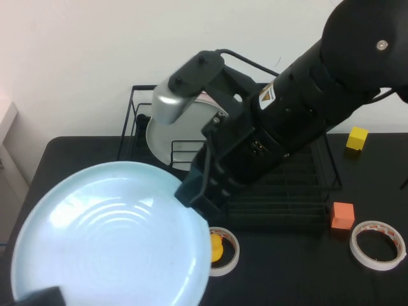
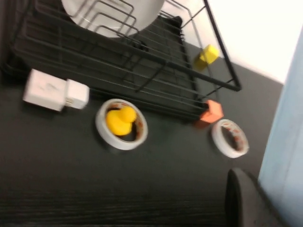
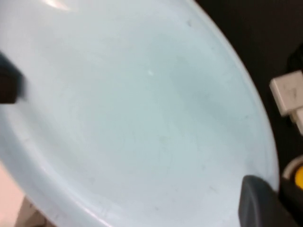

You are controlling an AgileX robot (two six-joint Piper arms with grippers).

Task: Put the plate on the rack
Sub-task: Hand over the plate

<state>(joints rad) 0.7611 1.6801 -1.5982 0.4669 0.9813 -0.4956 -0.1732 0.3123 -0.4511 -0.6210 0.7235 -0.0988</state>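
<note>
The plate [image 1: 108,236], light blue and round, is seen raised above the front left of the black bench [image 1: 293,268], close to the high camera and clear of the rack [image 1: 287,191]; it is gripped at its right rim by the right gripper [image 1: 194,191], whose fingers are closed on that edge, one dark finger [image 3: 258,203] being visible against the rim in the right wrist view. The left gripper [image 1: 38,298] is found at the plate's near left edge, at the bottom of the high view; one dark finger [image 2: 241,198] is shown beside the plate's pale blue edge [image 2: 286,142] in the left wrist view, but whether the left fingers are closed on the plate or parted from it cannot be told.

The rack is set at the back of the bench against the wall; a pale grey-white plate [image 1: 167,141] is stood upright in its left part, behind wire loops. In front of the rack a tape roll [image 1: 223,250] is laid flat with a yellow duck [image 2: 120,120] inside its ring; a white adapter [image 2: 54,90] lies beside it; an orange block [image 1: 342,215] and a second tape roll [image 1: 377,245] are placed further right, and a yellow block [image 1: 357,138] sits beyond the rack's right end.
</note>
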